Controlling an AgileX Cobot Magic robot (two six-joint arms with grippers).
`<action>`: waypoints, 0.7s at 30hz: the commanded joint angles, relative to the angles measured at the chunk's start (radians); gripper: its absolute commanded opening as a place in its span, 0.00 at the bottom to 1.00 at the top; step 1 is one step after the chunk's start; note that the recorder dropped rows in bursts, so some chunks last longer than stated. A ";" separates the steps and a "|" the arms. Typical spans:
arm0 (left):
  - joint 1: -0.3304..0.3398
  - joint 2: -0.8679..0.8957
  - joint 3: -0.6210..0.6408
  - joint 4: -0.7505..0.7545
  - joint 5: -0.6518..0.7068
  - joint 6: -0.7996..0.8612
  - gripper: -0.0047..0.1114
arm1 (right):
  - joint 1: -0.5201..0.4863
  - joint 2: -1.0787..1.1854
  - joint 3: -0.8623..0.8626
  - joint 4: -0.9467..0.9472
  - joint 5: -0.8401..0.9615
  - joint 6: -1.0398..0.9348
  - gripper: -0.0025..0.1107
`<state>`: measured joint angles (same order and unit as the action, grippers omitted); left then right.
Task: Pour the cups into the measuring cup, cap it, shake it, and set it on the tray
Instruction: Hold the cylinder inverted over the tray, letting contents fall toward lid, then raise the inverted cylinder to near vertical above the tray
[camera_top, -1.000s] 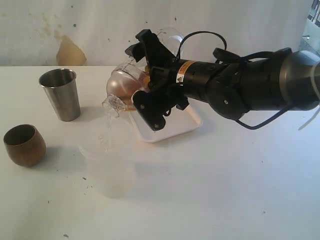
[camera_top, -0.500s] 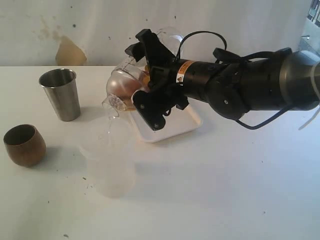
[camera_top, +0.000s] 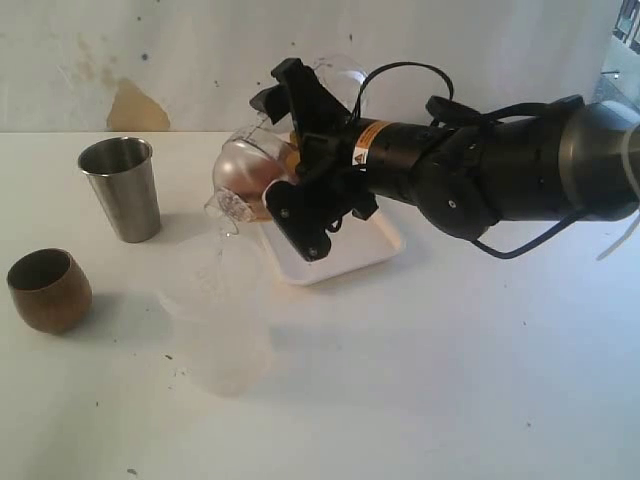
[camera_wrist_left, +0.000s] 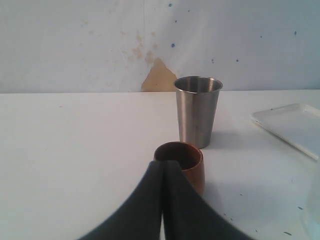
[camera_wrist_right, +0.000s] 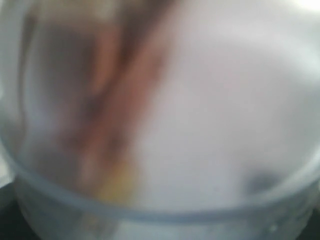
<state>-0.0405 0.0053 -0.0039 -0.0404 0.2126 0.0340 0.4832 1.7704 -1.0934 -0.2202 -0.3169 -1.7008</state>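
One steel cup (camera_top: 121, 187); one wooden cup (camera_top: 48, 289); left claw (camera_wrist_left: 163, 172) closed empty; right claw (camera_top: 285, 150) grips clear cup (camera_top: 240, 175).

White surface (camera_top: 450, 380), scuffed, with small dark specks near the front left. Pale wall (camera_top: 200, 50) behind, marked by faint brownish stains and a few dark dots. Tan patch of chipped paint (camera_top: 135, 108) at the wall's foot, far left, just above the surface's far edge; also seen in the left wrist view (camera_wrist_left: 157, 77).
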 joint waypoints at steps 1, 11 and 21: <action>-0.002 -0.005 0.004 -0.005 -0.011 -0.003 0.04 | 0.003 -0.014 -0.014 0.009 -0.045 0.003 0.02; -0.002 -0.005 0.004 -0.005 -0.011 -0.003 0.04 | 0.003 -0.014 -0.014 -0.001 -0.047 -0.140 0.02; -0.002 -0.005 0.004 -0.005 -0.011 -0.003 0.04 | 0.003 -0.014 -0.014 -0.001 -0.072 -0.140 0.02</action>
<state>-0.0405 0.0053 -0.0039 -0.0404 0.2126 0.0340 0.4832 1.7704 -1.0934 -0.2238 -0.3363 -1.8323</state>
